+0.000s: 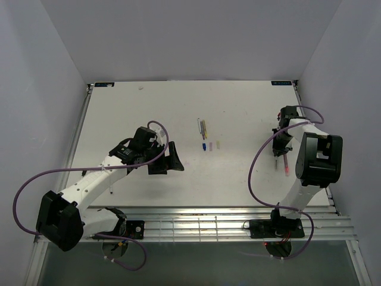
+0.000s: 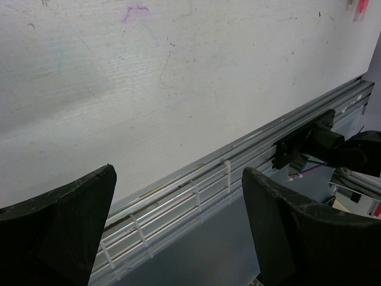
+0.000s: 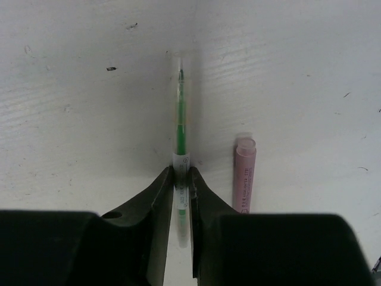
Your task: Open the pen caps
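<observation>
right claw [image 3: 181, 170] is pinched onto a clear-barrelled green pen [image 3: 180, 119], whose tip points away from the wrist along the bench [image 3: 71, 107]. a pink pen [image 3: 244, 173] lies just beside it on the right, parallel. left claw [image 2: 178, 170] hangs wide open and empty above the bench's near edge. more pens [image 1: 202, 127] and small pen caps [image 1: 204, 146] lie mid-bench, well apart from both claws.

grn pen [image 3: 180, 119], pink pen [image 3: 244, 176], wht table [image 3: 71, 89]
</observation>
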